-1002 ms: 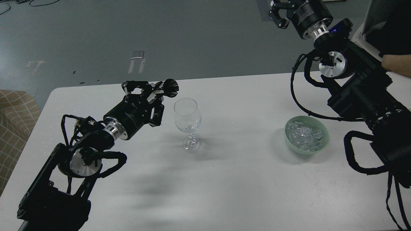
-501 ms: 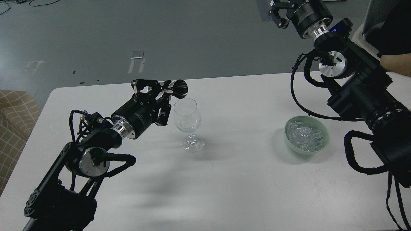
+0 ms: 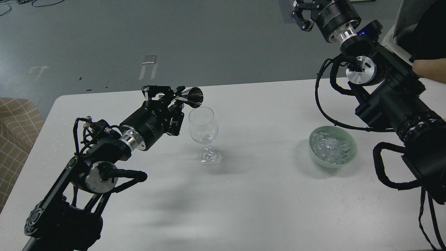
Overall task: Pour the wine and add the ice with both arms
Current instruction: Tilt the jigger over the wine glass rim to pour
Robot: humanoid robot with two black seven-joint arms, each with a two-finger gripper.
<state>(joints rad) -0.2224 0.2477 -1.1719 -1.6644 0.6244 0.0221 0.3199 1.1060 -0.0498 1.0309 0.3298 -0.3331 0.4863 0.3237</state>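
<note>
Ice point(image 3: 331, 147): heap of clear cube-ish chunks piled in a pale green bowl point(image 3: 353, 153), which sits on the white table point(image 3: 264, 202) at abt 3 o'clock from the wine glass point(image 3: 204, 129), well apart from it. Chunks fill the bowl's floor, no single long axis to the pile. Can't tell if any liquid is among them.

Wine: no stream or pool I can make out. Glass stands upright, stem vertical, foot on the table near centre; bowl of the glass looks clear, w/ maybe faint glints low inside, too small to tell if that's liquid.

Small metal cone cup point(image 3: 193, 97), a jigger by the look, is held tipped on its side, long axis roughly horizontal, open mouth facing 3 o'clock, just above the glass rim at its 11 o'clock edge. Inside of cup is dark; contents can't be told.

Left gripper point(image 3: 175, 96): fingers closed around the narrow end of the cone cup, arm coming up from 7 o'clock, wrist angled toward 2 o'clock.

Right gripper point(image 3: 302, 14): at the top edge, abt 1 o'clock from the glass, high over the floor beyond the table's far edge. Fingers spread apart, nothing between them. Its arm runs back toward 4 o'clock, passing behind the green bowl's side of the table.
</note>
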